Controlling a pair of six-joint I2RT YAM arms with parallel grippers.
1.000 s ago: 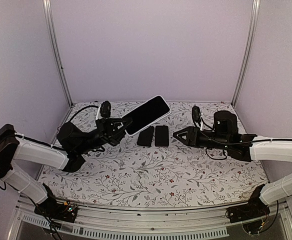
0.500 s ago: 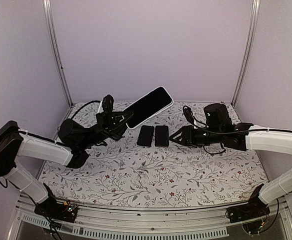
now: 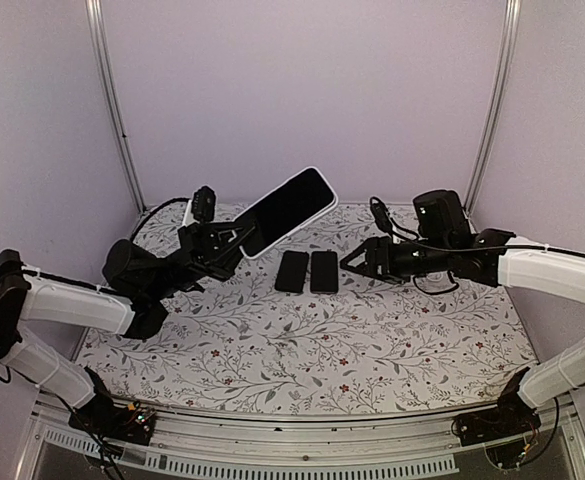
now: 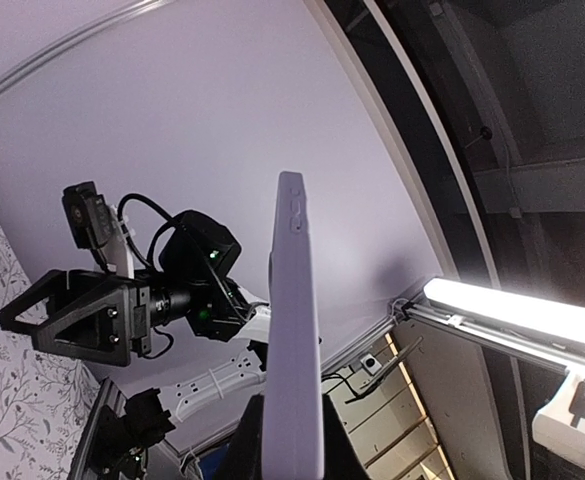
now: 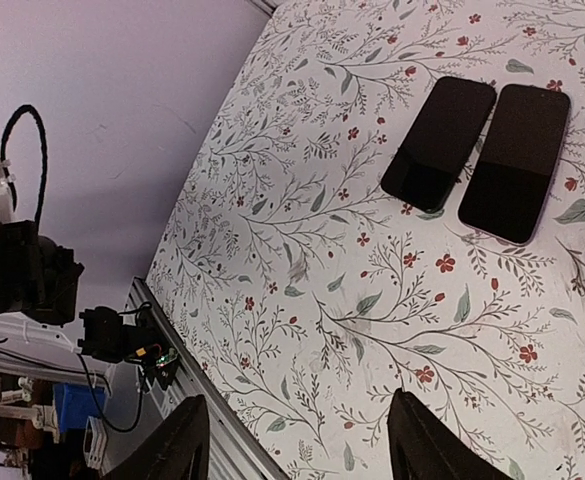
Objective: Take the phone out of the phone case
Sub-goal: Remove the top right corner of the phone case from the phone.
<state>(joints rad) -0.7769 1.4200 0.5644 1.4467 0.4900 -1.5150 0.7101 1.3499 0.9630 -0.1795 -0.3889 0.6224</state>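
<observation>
The case [image 4: 294, 330], with the phone [image 3: 287, 210] in it, is held tilted in the air over the far left of the table [image 3: 302, 350], pinched at its lower end by the left gripper [image 3: 234, 242]. The right gripper [image 3: 357, 262] is seen with jaws spread and nothing between them, just right of two black phones [image 3: 308, 271] laid side by side.

Seen from above, the light is soft and even, with faint shadows under my arms. In my left wrist view a tube light [image 4: 512, 318] burns white at lower right, the upper right is dark, straight edges bow, and the phone case [image 4: 294, 330] is sharp. My left gripper shows dim and blurred at the bottom edge.
</observation>
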